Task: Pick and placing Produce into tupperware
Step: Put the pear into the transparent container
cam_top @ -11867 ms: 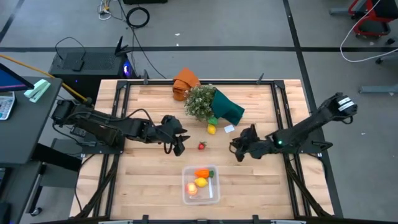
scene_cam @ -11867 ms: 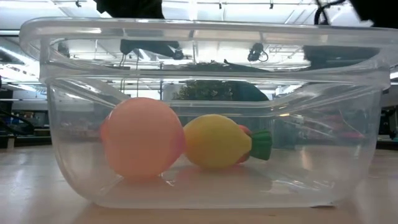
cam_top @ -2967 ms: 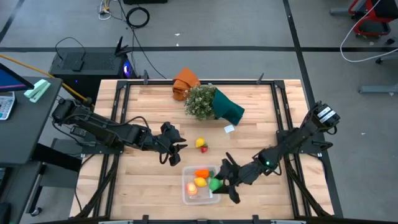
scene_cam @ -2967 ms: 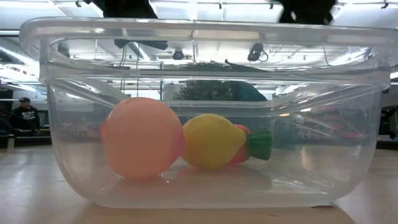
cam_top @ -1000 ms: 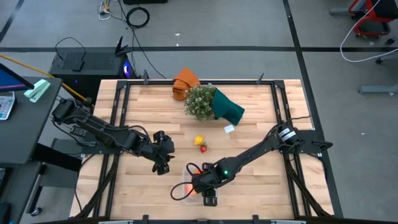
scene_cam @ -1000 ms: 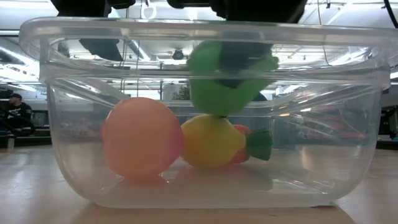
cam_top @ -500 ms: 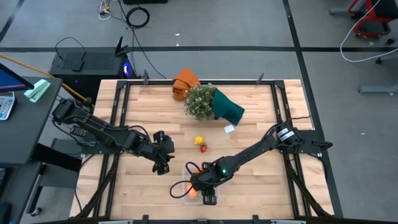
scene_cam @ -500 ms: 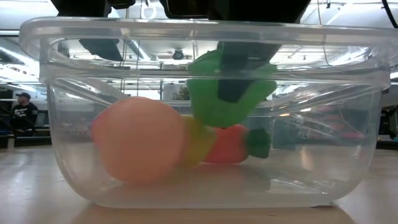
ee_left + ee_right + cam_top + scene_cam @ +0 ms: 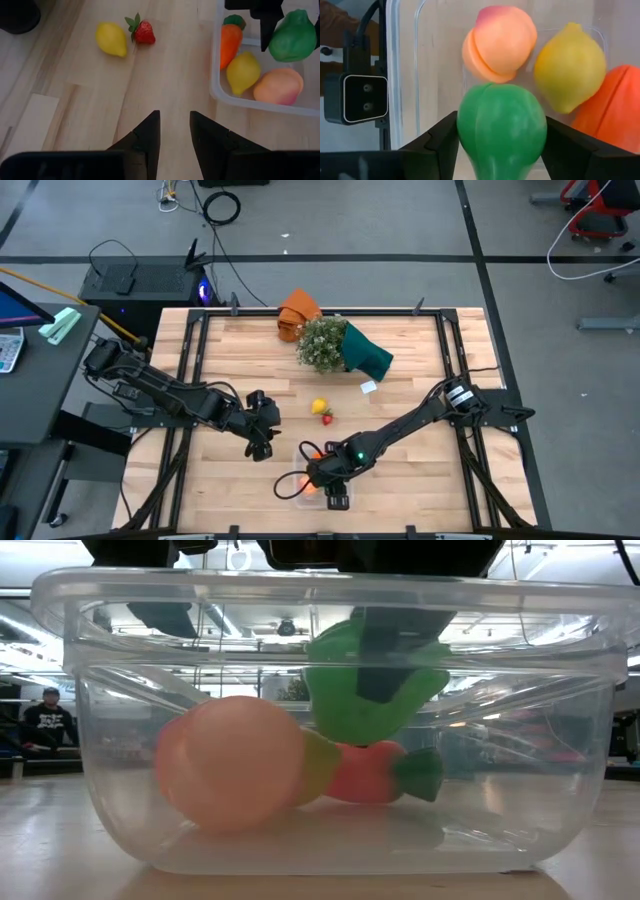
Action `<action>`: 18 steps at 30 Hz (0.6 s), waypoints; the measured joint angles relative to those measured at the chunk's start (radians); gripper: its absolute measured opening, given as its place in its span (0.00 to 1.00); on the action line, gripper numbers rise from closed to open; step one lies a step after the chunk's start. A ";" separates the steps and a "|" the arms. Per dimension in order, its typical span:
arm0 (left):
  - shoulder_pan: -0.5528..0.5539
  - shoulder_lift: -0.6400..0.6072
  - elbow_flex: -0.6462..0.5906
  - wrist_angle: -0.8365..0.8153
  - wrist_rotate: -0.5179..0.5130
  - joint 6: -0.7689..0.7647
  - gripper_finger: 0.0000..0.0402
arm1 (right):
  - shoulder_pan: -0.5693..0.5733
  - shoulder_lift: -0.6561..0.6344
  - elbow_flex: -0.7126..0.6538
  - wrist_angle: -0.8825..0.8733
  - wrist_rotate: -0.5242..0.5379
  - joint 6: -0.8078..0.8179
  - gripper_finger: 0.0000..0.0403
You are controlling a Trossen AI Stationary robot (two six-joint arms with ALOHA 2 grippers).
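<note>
Left wrist view alone: lemon, strawberry outside tupperware.

I see a grey floor crossed by dark lines around the wooden desk; black cables coil on it; a person sits beneath ceiling lights.

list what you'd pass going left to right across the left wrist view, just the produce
lemon on the table → strawberry → carrot → lemon in the tupperware → peach. The green fruit, held by the right gripper, overlaps the peach's span, so it is left unordered.
</note>
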 joint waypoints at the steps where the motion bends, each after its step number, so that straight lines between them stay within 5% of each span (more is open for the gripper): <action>1: 0.000 0.000 0.000 0.000 0.000 0.000 0.28 | 0.000 0.000 -0.007 0.005 0.000 0.001 0.50; 18: 0.000 0.000 0.000 0.000 0.000 0.000 0.28 | 0.000 0.000 -0.052 0.037 -0.003 0.034 0.51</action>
